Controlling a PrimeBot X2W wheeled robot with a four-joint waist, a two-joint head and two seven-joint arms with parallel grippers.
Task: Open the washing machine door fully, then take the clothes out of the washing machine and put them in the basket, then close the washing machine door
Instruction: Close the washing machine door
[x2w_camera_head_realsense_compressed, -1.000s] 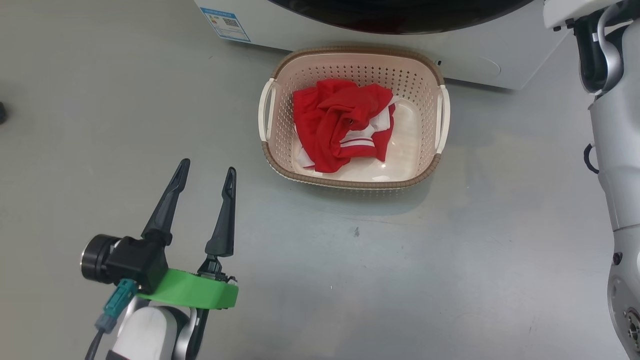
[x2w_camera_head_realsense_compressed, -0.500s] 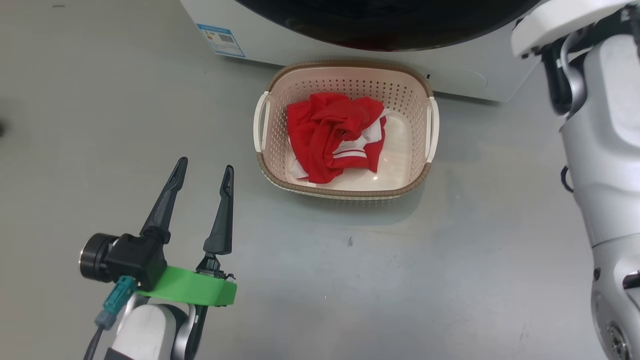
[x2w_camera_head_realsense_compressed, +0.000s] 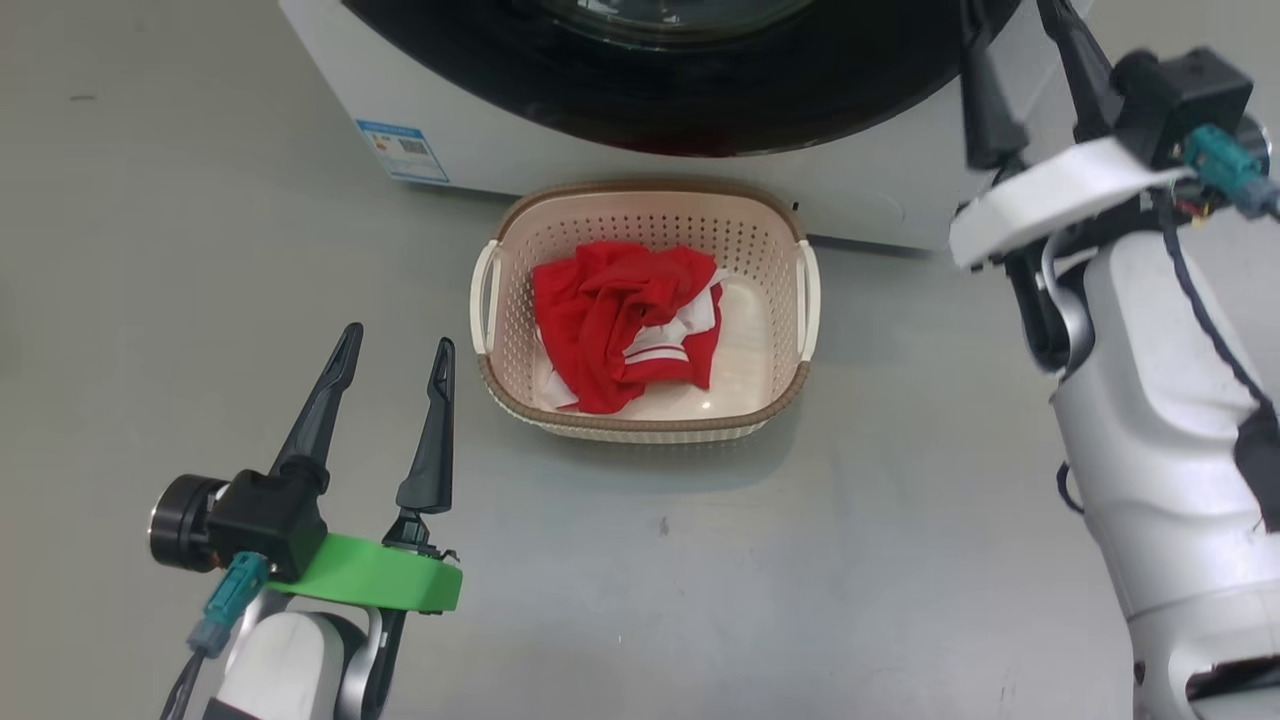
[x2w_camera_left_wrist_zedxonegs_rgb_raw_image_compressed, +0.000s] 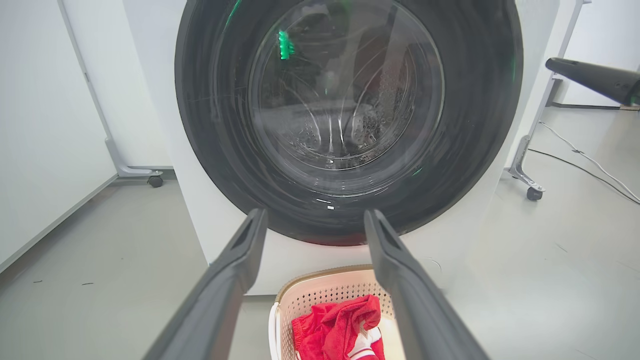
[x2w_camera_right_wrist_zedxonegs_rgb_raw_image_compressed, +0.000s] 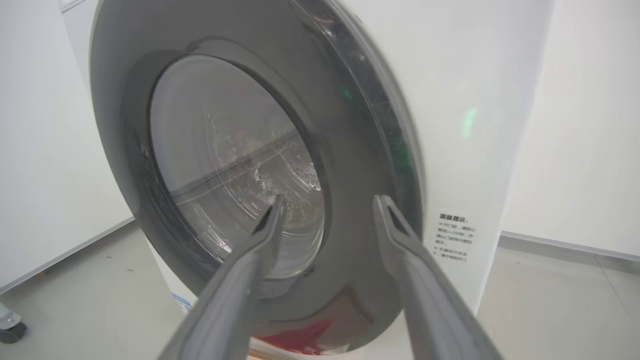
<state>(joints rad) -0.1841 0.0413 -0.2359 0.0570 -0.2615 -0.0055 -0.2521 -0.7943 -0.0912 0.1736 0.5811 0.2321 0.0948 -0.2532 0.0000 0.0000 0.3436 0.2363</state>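
Note:
The washing machine (x2w_camera_head_realsense_compressed: 480, 140) stands at the top of the head view, and its glossy black washing machine door (x2w_camera_head_realsense_compressed: 700, 90) lies shut against its front. On the floor just before it stands the basket (x2w_camera_head_realsense_compressed: 640, 425), holding the red clothes (x2w_camera_head_realsense_compressed: 610, 310). My left gripper (x2w_camera_head_realsense_compressed: 397, 338) hovers open and empty at the lower left, left of the basket. In its wrist view the left gripper (x2w_camera_left_wrist_zedxonegs_rgb_raw_image_compressed: 315, 215) faces the door (x2w_camera_left_wrist_zedxonegs_rgb_raw_image_compressed: 345, 100) above the basket (x2w_camera_left_wrist_zedxonegs_rgb_raw_image_compressed: 320, 290). My right gripper (x2w_camera_head_realsense_compressed: 1005, 20) is raised by the door's right edge. In its own view, the right gripper (x2w_camera_right_wrist_zedxonegs_rgb_raw_image_compressed: 330, 200) is open, nothing between the fingers, facing the door (x2w_camera_right_wrist_zedxonegs_rgb_raw_image_compressed: 240, 165).
A blue label (x2w_camera_head_realsense_compressed: 402, 150) marks the machine's lower left front. Wheeled frame legs (x2w_camera_left_wrist_zedxonegs_rgb_raw_image_compressed: 530, 190) and a cable (x2w_camera_left_wrist_zedxonegs_rgb_raw_image_compressed: 590, 160) lie on the grey floor right of the machine. White panels (x2w_camera_left_wrist_zedxonegs_rgb_raw_image_compressed: 45, 125) stand to its left. My right forearm (x2w_camera_head_realsense_compressed: 1160, 440) fills the head view's right side.
The head camera has shifted, so machine and basket sit lower in the picture. My right arm's wrist and fingers have come into the upper right. The left gripper has kept its place.

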